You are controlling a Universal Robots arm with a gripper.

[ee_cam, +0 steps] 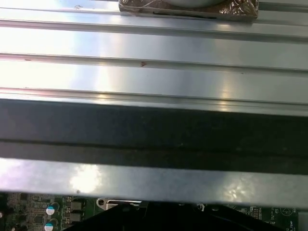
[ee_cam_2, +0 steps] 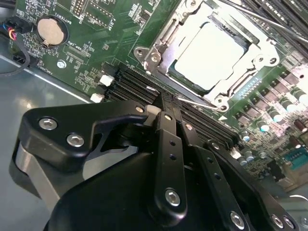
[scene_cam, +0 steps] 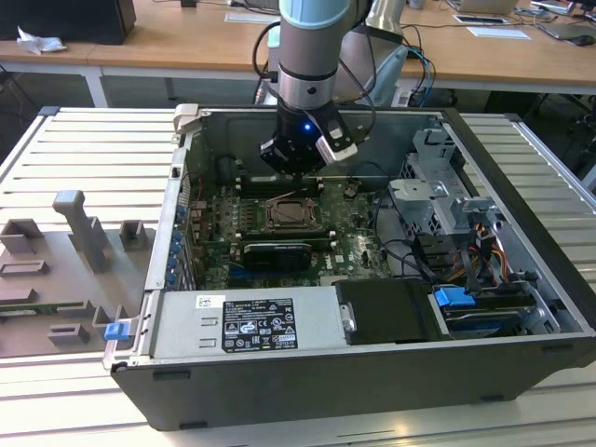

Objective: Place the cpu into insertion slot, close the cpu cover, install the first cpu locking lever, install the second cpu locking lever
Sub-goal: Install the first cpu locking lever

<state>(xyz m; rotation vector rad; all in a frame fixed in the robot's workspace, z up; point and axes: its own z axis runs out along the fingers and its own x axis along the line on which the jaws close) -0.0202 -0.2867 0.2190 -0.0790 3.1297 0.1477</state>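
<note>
Looking at the second wrist view, you find the pale silvery square cpu [ee_cam_2: 210, 53] seated in the metal-rimmed insertion slot [ee_cam_2: 159, 45], upper right of frame, under the thin silvery cpu cover [ee_cam_2: 250, 62]. Your black gripper [ee_cam_2: 166, 103] sits just below it, jaws pressed together, holding nothing.

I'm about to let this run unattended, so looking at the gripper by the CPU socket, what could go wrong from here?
1. The gripper sits very close to the memory slots beside the cpu cover; a small slip could scrape them.
2. The cpu already lies under the cover, so a hard push might stress it.
3. Loose cables lie near the arm's path inside the computer case and could snag.
</note>
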